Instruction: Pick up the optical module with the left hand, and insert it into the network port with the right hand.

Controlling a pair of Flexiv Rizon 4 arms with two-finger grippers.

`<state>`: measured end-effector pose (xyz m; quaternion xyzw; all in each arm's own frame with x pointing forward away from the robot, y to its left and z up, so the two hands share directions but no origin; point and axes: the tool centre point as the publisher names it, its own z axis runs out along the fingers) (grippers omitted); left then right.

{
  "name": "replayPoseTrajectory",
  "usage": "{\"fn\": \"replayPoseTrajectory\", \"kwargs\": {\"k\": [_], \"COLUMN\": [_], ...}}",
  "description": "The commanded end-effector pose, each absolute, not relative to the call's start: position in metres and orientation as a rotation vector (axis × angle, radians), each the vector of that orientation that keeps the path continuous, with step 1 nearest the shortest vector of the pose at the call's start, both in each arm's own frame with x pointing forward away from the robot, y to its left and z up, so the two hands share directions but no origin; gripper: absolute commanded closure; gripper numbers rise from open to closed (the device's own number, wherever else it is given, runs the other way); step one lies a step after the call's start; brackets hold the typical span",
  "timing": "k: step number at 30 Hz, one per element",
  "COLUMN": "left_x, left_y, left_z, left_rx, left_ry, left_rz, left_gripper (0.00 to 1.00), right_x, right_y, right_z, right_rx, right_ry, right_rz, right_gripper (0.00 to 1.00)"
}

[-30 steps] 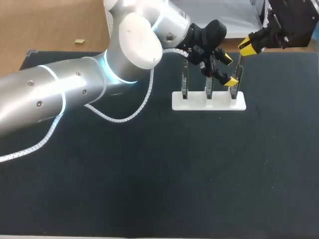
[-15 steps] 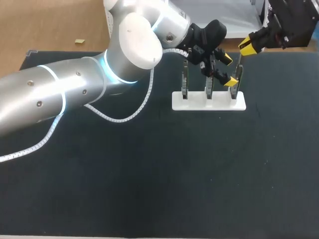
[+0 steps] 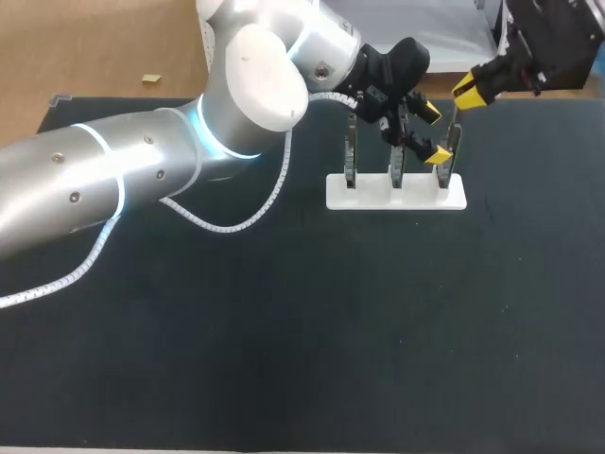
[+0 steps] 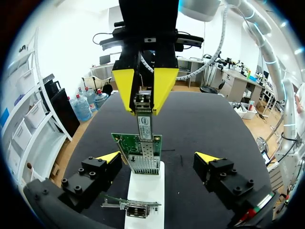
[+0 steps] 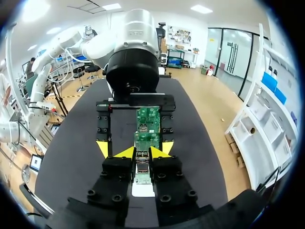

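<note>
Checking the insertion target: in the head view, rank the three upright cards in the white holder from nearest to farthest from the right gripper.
1. Right card, at the white holder's right end, beside the right gripper.
2. Middle card, in the middle slot.
3. Left card, at the left end.

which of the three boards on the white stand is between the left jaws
The board at the stand's right end, under the right gripper; the other two stand outside the left jaws.
</note>
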<state>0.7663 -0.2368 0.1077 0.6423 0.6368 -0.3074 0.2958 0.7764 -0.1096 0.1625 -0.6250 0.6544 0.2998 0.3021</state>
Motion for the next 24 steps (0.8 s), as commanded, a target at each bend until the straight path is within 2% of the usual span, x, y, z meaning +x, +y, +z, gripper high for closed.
{"fn": "replayPoseTrajectory", "kwargs": {"k": [1,8,9,10,22,23,24], "left_x": [0.768,0.768,0.768,0.768,0.768,0.768,0.768], "left_y": [-0.238,-0.238,-0.238,-0.238,-0.238,-0.238,-0.238], "left_z": [0.108,0.108,0.108,0.108,0.108,0.108,0.108], "left_rx": [1.713,1.713,1.713,1.713,1.713,1.713,1.713], "left_ry": [1.698,1.698,1.698,1.698,1.698,1.698,1.698], "left_rz": [-0.818,-0.818,-0.818,-0.818,-0.818,-0.818,-0.818], "left_gripper": [0.0,0.0,0.0,0.0,0.0,0.0,0.0], "right_x": [0.776,0.776,0.776,0.776,0.777,0.777,0.777], "right_y": [-0.108,-0.107,-0.108,-0.108,-0.105,-0.105,-0.105], "right_z": [0.16,0.161,0.162,0.164,0.216,0.216,0.216], "right_rx": [-1.657,-1.638,-1.625,-1.618,-1.566,-1.573,-1.576], "right_ry": [1.741,1.749,1.75,1.746,1.652,1.65,1.651], "right_rz": [0.796,0.802,0.802,0.814,0.958,0.958,0.956], "right_gripper": [1.0,1.0,0.07,0.0,0.0,0.53,0.89]}}
